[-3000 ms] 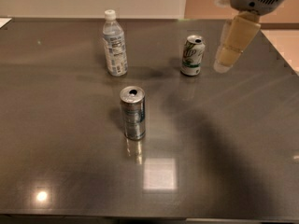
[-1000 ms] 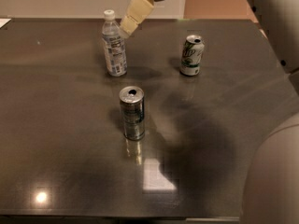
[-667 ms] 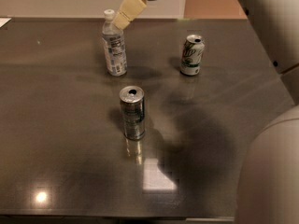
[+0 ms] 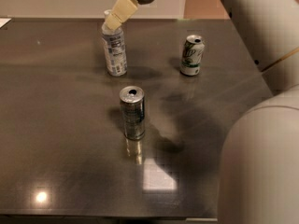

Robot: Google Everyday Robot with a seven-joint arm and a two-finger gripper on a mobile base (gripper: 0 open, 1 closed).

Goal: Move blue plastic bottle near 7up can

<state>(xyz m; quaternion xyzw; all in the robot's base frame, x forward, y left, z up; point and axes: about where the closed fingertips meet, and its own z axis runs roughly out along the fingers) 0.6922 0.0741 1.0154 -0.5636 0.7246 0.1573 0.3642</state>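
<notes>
Toward the far edge of the desk [image 4: 56,125], left of its middle: one blue plastic bottle [image 4: 115,50], upright, its top covered by your gripper [image 4: 113,21], which slanted down over it from the right. Grip state: this view did not let you tell whether the gripper had closed on the bottle or only rested against its top, so the hold was entered as unconfirmed. Toward the far right corner, well apart from the bottle: one 7up can [image 4: 192,55], upright. Near the middle of the desk, closer to the near edge than both and roughly between them: one silver can [image 4: 132,112], upright, dark opening in its top, touching nothing. Along the right edge and the near right corner: your arm [image 4: 261,27] and the pale bulk of the robot's body [image 4: 261,171]. Task status, by judgement: grasp not yet confirmed, bottle not yet near the 7up can. Hazards noted for you: contact sat high on a tall, light bottle, so any sideways push before a firm hold could have tipped it. A hold at the cap alone could have let the bottle swing or slip once lifted. A path that sagged toward the near edge could have clipped the silver can. A set-down too tight against the 7up can could have knocked it over, and a release with the bottle tilted could have left it rolling.
</notes>
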